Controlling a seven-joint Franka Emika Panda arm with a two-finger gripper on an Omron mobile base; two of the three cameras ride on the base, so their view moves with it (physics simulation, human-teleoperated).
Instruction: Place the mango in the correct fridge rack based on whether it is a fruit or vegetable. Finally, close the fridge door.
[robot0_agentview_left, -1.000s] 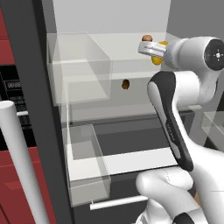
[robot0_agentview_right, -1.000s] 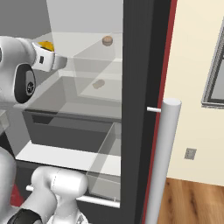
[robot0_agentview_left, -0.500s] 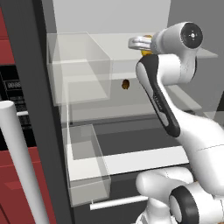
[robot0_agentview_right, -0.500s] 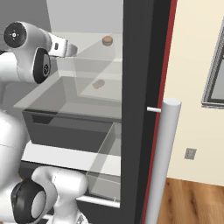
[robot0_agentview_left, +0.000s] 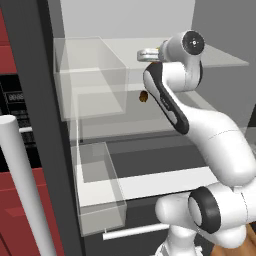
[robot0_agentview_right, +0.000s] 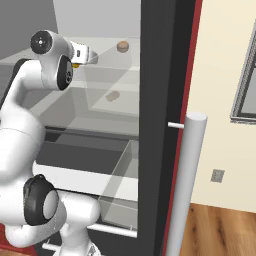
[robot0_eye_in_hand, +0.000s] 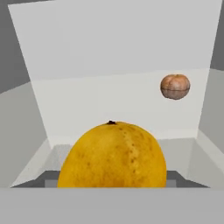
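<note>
Wrist now swung further toward the fridge's back wall than a second ago, gripper (robot0_agentview_left: 144, 54) clamped on the mango (robot0_eye_in_hand: 112, 155) over the upper fridge rack (robot0_agentview_left: 220, 56), reddish-brown round item (robot0_eye_in_hand: 175, 86) resting further right.

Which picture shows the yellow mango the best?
The hand view: the mango sits big and close, with its speckled skin clear. In the left base view it is just an orange sliver beside the arm, and in the right base view a tiny spot under the wrist.
</note>
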